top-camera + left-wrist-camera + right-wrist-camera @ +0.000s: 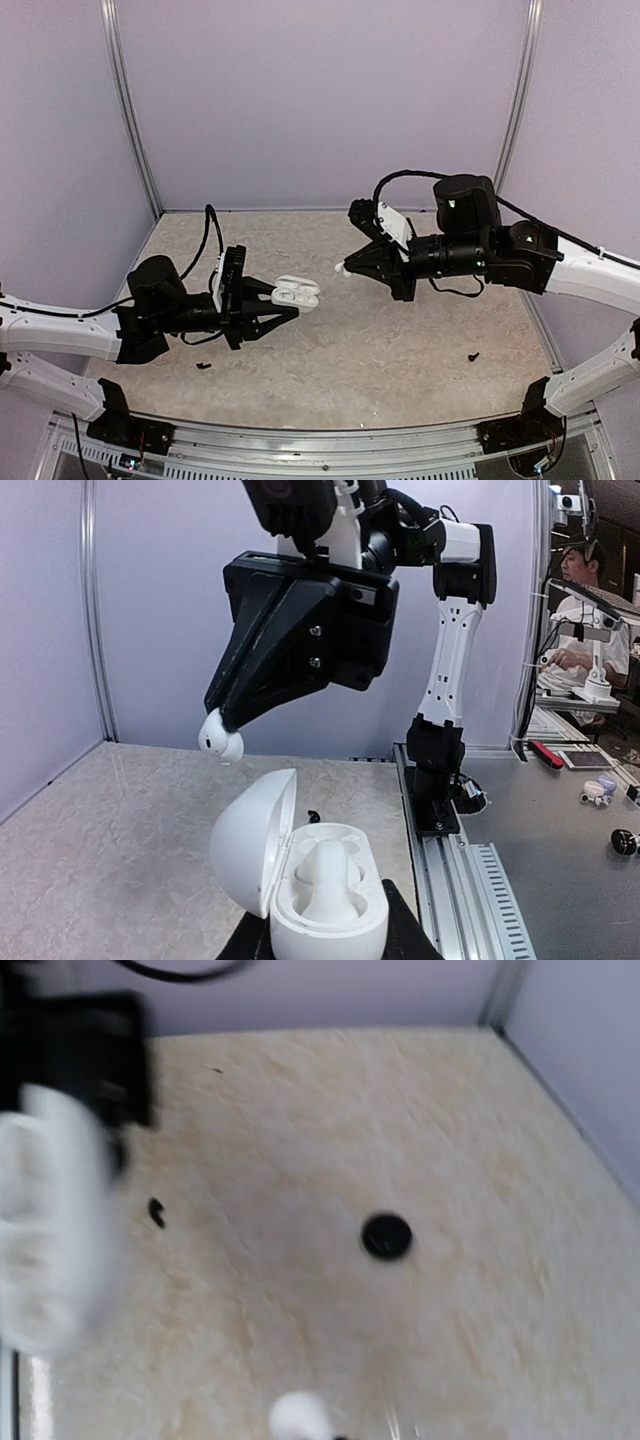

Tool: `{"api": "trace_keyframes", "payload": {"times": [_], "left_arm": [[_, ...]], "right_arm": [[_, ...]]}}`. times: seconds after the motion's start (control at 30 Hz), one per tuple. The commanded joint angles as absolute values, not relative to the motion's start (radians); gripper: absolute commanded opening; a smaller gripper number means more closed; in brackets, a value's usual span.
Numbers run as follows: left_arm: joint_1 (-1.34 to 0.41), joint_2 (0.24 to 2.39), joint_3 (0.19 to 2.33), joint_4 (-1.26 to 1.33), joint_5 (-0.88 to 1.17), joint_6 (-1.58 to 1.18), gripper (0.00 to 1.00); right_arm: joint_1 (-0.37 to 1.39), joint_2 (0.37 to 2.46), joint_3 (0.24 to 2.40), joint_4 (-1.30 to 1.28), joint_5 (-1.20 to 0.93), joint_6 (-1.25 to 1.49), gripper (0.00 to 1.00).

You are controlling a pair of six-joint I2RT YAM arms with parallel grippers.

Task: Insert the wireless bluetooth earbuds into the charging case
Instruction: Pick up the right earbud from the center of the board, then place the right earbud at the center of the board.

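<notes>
Status: the left gripper [281,300], jaws clenched on the open charging case [322,892], presents it over the counter [400,350], while the right gripper [350,268], jaws pinching 1 earbud [221,744], hovers near and above it; this bud is not yet inserted, and whether the other is seated cannot be told.

1. Top external view: no text, label or number can be read on the desk [400,340] or anything on it.
2. Left wrist view: charging case [340,930] is plain white, no marking legible; background items too small to read.
3. Right wrist view: blurred, nothing readable.
</notes>
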State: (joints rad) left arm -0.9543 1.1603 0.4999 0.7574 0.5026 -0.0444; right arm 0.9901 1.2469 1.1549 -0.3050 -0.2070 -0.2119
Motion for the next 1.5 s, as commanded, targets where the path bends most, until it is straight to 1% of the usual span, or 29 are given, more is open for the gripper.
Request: {"api": "trace_keyframes", "payload": {"times": [0.0, 0.2, 0.4, 0.57, 0.67, 0.77, 0.9, 1.0, 1.07, 1.3, 1.47], "left_arm": [[-0.947, 1.144, 0.494, 0.806, 0.518, -0.051, 0.12], [-0.938, 1.156, 0.497, 0.818, 0.528, -0.069, 0.12], [-0.937, 1.153, 0.496, 0.822, 0.529, -0.075, 0.12], [-0.937, 1.152, 0.497, 0.821, 0.529, -0.077, 0.12], [-0.937, 1.149, 0.494, 0.821, 0.525, -0.081, 0.12], [-0.936, 1.141, 0.484, 0.829, 0.515, -0.087, 0.12], [-0.932, 1.135, 0.483, 0.836, 0.508, -0.092, 0.12], [-0.931, 1.137, 0.486, 0.836, 0.509, -0.095, 0.12], [-0.93, 1.137, 0.484, 0.836, 0.508, -0.098, 0.12], [-0.93, 1.126, 0.477, 0.842, 0.506, -0.099, 0.12], [-0.928, 1.127, 0.477, 0.848, 0.505, -0.099, 0.12]], "right_arm": [[1.095, 1.224, 1.193, -0.281, -0.068, -0.321, 0.0], [1.17, 1.191, 1.187, -0.241, -0.016, -0.342, 0.0], [1.191, 1.182, 1.195, -0.249, -0.01, -0.338, 0.0], [1.2, 1.185, 1.195, -0.248, -0.049, -0.332, 0.0], [1.197, 1.197, 1.201, -0.248, 0.002, -0.282, 0.0], [1.133, 1.216, 1.153, -0.252, 0.045, -0.188, 0.0], [1.009, 1.306, 1.069, -0.273, -0.029, -0.013, 0.0], [0.941, 1.364, 1.001, -0.216, -0.103, 0.179, 0.0], [0.909, 1.397, 0.958, -0.177, -0.119, 0.256, 0.0], [0.806, 1.502, 0.853, -0.08, -0.124, 0.399, 0.0], [0.746, 1.543, 0.798, -0.01, -0.102, 0.556, 0.0]]}}
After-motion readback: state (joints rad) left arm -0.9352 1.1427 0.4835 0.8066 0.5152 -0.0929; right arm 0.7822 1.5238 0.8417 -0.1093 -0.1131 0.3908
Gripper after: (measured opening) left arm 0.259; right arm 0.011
